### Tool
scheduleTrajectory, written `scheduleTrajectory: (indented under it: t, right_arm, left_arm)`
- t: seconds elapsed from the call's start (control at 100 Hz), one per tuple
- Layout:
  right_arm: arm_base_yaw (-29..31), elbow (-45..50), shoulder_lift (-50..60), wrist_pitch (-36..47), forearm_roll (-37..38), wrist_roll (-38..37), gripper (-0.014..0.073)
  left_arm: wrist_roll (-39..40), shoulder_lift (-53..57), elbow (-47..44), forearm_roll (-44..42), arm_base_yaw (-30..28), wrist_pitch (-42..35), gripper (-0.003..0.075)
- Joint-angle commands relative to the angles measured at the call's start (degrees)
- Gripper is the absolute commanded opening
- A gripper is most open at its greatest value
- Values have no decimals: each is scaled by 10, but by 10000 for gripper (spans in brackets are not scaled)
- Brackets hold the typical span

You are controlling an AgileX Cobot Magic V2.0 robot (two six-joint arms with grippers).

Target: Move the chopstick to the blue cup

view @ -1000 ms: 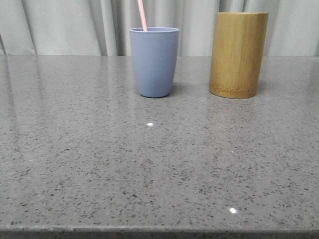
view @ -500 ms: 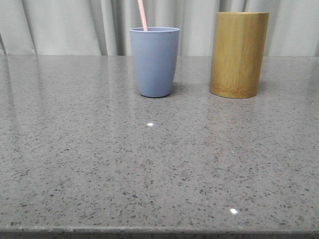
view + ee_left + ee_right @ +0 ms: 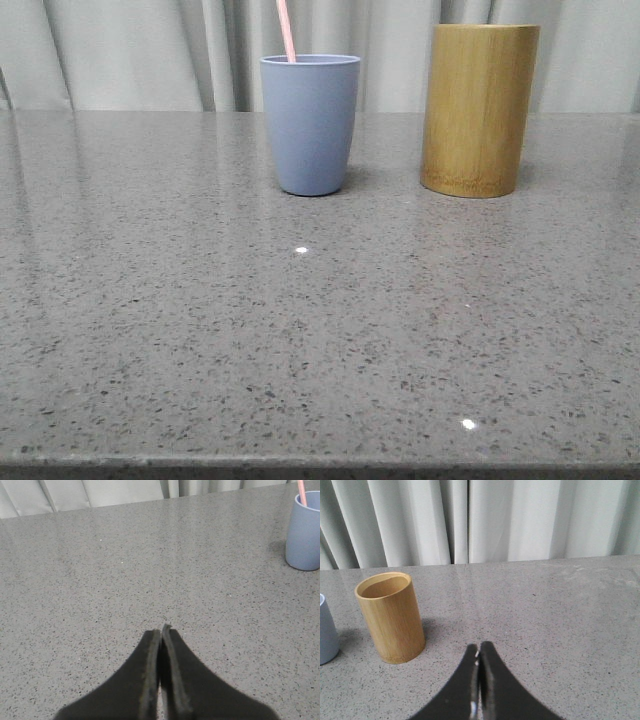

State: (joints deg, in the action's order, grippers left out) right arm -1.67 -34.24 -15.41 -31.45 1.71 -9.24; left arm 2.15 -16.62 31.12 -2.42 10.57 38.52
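The blue cup [image 3: 310, 125] stands upright at the back middle of the grey table. A pale pink chopstick [image 3: 285, 30] sticks up out of it, leaning left. The cup [image 3: 304, 532] and the stick [image 3: 301, 492] also show in the left wrist view; a sliver of the cup [image 3: 326, 630] shows in the right wrist view. My left gripper [image 3: 160, 630] is shut and empty, low over bare table, well away from the cup. My right gripper [image 3: 479, 646] is shut and empty, near the bamboo cylinder. Neither gripper shows in the front view.
A taller yellow-brown bamboo cylinder [image 3: 478, 110] stands to the right of the blue cup; its inside looks empty in the right wrist view [image 3: 390, 617]. Pale curtains [image 3: 130, 50] hang behind the table's far edge. The speckled tabletop [image 3: 300, 330] stretches toward the front.
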Motion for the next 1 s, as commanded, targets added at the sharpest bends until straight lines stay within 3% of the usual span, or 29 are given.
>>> scheduleTrajectory:
  t: [0.0,0.45,0.99]
  right_arm:
    - [3,-13,-6,43,9,1,-105]
    - [3,-13,-6,43,9,1,-105]
    - [3,-13,-6,43,9,1,-105]
  left_arm:
    - [6,-4,15,4,-2,-39,-19]
    - [6,2,-27,-3,-2,-57,-19]
    - [6,124,-210,12,-71,-271,-19]
